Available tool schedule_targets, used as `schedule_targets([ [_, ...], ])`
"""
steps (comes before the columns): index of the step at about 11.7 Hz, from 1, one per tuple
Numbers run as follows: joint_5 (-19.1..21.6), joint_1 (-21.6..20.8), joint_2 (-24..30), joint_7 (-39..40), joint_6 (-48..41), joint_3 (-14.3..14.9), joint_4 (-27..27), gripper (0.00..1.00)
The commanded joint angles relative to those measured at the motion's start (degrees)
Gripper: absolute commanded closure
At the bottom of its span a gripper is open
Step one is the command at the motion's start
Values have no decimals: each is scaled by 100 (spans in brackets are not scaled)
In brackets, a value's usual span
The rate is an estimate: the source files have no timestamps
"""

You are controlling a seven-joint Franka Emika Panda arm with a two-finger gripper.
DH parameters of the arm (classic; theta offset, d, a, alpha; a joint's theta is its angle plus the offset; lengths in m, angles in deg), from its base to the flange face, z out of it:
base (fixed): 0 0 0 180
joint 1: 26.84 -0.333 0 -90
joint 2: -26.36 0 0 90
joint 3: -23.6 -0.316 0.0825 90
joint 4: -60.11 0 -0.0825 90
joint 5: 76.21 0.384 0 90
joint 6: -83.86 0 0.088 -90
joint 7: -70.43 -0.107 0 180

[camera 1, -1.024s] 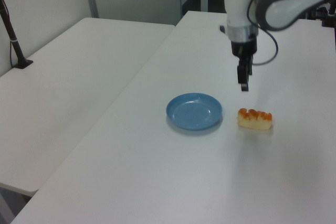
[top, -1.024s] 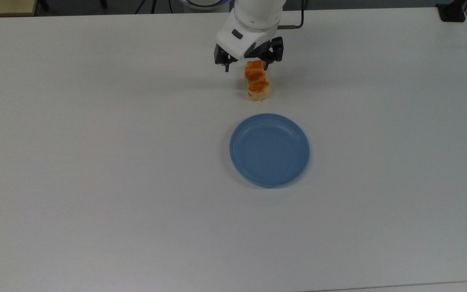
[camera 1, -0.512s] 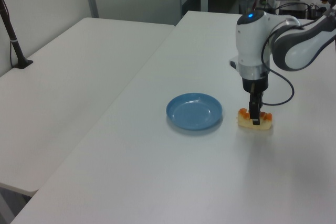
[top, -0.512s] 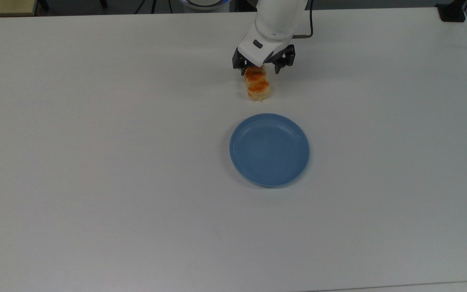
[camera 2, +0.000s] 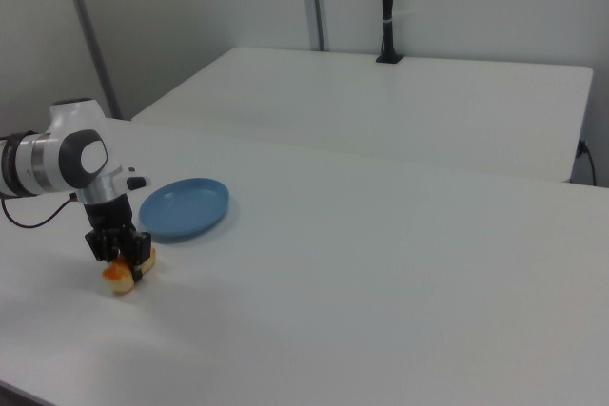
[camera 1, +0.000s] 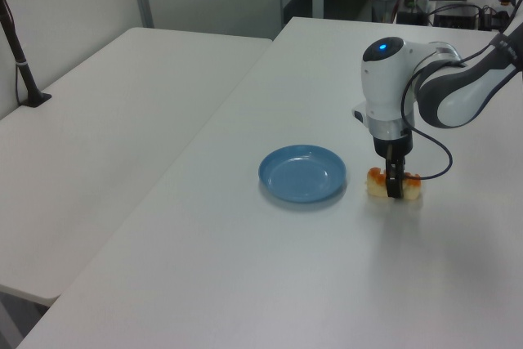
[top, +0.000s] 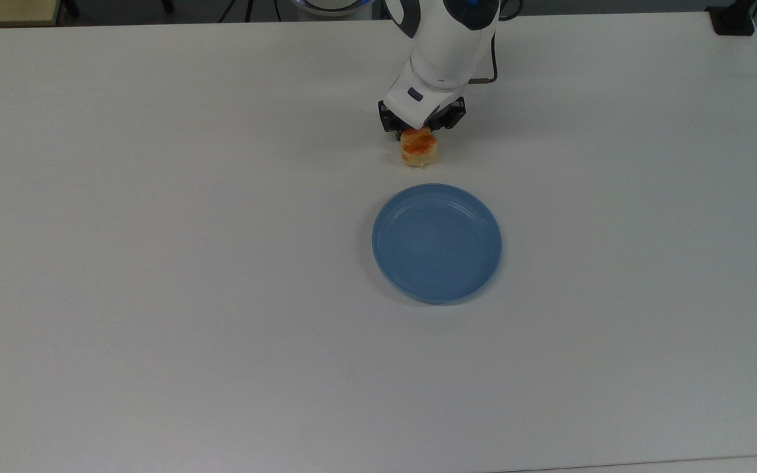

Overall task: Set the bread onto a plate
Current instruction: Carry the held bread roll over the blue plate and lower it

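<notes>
I have the gripper (camera 1: 395, 188) down astride the bread (top: 419, 150), which lies on the table just beyond the plate (top: 437, 243) in the top view; whether its jaws have clamped I cannot tell; I'd squeeze centrally before lifting.

glossy blue plate (top: 437, 244), matt white table (top: 155, 263).
</notes>
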Motion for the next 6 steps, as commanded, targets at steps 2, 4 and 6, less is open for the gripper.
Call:
schedule_targets([
  [2, -12, 154, -12, -79, -237, 64, -1104, 74],
  [4, 23, 208, -432, -78, -274, 64, -1886, 70],
  [6, 119, 251, -1213, -166, -265, 64, -2869, 69],
])
